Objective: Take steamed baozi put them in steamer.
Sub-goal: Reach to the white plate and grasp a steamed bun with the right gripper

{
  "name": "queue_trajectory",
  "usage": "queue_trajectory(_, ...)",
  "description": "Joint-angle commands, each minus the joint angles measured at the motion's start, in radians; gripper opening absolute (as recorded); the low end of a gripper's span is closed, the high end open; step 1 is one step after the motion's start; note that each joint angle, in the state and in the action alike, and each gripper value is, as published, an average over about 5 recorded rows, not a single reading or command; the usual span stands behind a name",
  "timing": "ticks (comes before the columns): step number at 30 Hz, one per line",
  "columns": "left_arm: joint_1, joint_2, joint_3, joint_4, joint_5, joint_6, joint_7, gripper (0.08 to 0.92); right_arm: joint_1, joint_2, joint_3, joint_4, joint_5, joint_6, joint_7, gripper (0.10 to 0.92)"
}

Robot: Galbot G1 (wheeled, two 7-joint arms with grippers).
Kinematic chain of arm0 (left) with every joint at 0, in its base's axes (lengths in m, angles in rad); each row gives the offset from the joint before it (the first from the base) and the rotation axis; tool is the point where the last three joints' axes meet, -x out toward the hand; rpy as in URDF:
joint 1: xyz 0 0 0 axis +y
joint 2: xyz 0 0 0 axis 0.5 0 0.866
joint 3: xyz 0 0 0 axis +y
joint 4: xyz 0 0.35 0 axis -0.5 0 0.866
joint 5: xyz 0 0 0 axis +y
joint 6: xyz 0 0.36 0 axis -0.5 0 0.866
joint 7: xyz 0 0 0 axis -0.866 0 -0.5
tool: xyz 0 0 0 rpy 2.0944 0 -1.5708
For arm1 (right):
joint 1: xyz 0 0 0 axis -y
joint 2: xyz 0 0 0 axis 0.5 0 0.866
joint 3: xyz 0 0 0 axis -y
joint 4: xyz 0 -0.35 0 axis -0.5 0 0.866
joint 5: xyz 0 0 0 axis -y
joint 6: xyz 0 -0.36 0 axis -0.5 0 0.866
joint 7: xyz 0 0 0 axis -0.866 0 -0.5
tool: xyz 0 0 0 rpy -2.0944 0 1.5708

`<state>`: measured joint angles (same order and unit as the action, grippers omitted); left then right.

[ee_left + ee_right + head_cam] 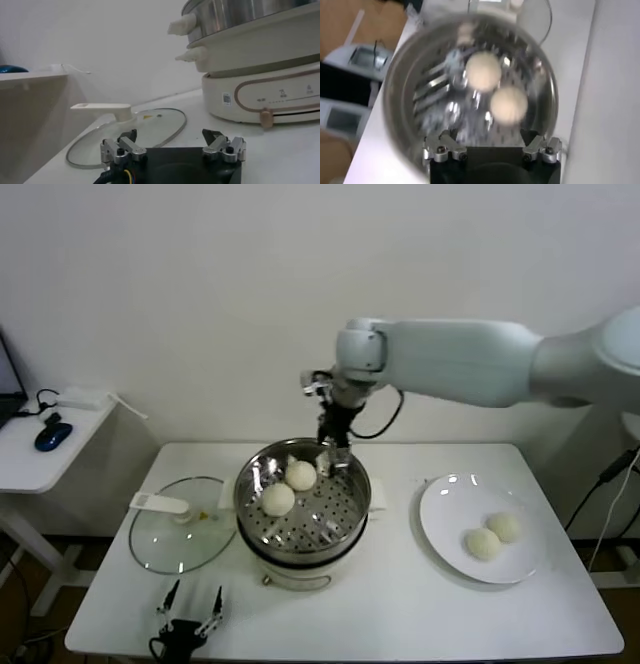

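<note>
Two pale baozi (pixel 301 475) (pixel 278 499) lie in the shiny steamer (pixel 345 519) on its cream pot base; both show in the right wrist view (pixel 483 71) (pixel 508 104). Two more baozi (pixel 504 527) (pixel 483 544) lie on the white plate (pixel 445 519) at the right. My right gripper (pixel 329 454) hangs open and empty over the steamer's far rim, just right of the farther bun; its jaws stand wide apart above the basket (pixel 491 137). My left gripper (pixel 189 614) rests open and empty near the table's front left edge (pixel 171 137).
A round glass lid (pixel 165 539) with a white handle (pixel 158 503) lies left of the steamer, also in the left wrist view (pixel 150 127). A side desk with a blue mouse (pixel 52 435) stands at the far left. The wall is close behind the table.
</note>
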<state>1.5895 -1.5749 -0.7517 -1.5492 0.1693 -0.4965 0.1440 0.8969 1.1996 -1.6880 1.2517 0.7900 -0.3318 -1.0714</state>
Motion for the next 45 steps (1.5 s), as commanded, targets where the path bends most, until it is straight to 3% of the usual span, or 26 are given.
queue_trajectory(1,0.000,-0.001,0.001,0.003,0.003,-0.002,0.000,0.823,0.074,-0.320,-0.219,0.122,-0.269,0.179,-0.072,0.823)
queue_trajectory(9,-0.003,-0.007,-0.002,0.023,0.019,-0.010,-0.003,0.823,-0.128,-0.490,-0.146,0.092,-0.479,0.178,-0.020,0.823)
queue_trajectory(17,-0.002,-0.013,-0.003,0.028,0.029,-0.013,-0.005,0.823,-0.375,-0.554,0.036,0.018,-0.582,0.172,0.008,0.823)
queue_trajectory(30,-0.002,-0.013,-0.004,0.045,0.046,-0.016,-0.009,0.823,-0.655,-0.564,0.301,-0.046,-0.632,0.145,0.059,0.823)
queue_trajectory(40,-0.007,-0.013,-0.005,0.052,0.065,-0.020,-0.022,0.823,-0.699,-0.539,0.372,-0.112,-0.669,0.170,0.087,0.820)
queue_trajectory(45,-0.006,-0.015,-0.003,0.050,0.065,-0.021,-0.022,0.823,-0.680,-0.529,0.375,-0.123,-0.672,0.179,0.091,0.738)
